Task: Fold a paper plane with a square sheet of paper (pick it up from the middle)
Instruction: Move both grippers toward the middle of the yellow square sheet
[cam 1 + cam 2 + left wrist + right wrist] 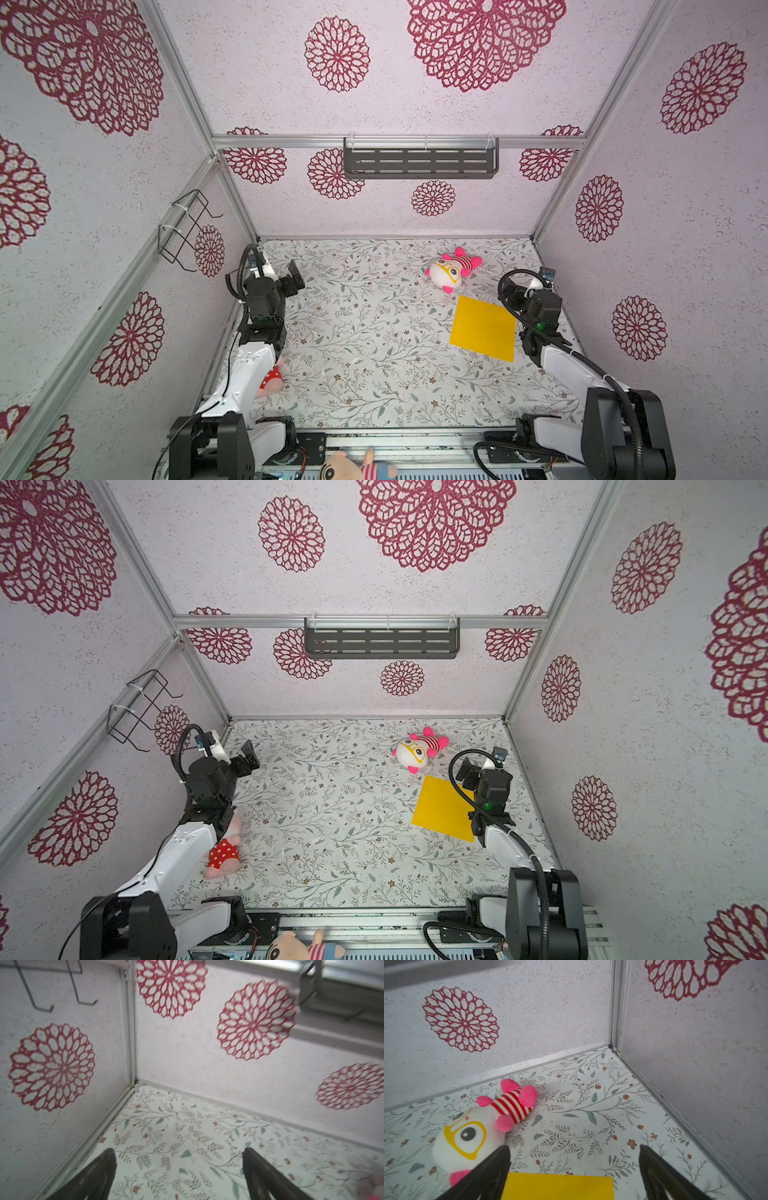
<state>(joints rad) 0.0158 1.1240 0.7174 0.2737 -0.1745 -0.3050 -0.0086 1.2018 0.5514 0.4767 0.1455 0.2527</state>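
Right gripper (574, 1147), jaws apart, empty, hangs beside the flat square sheet of paper (484, 328), apparently staged to pick it up; left gripper (179, 1149), also apart, moves fast, clear

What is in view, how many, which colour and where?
square sheet of paper: one, yellow-orange, flat, right side of table
pink-and-white plush toy: one, red-striped body, behind the paper
polka-dot plush toy: one, red, table's near left
striped-shirt plush toy: one, beige, near edge
slotted shelf: one, black, back wall
wire rack: one, black, left wall
table: one, floral cover, cell floor
left gripper: one, black, open, far left
right gripper: one, black, open, by paper's far edge
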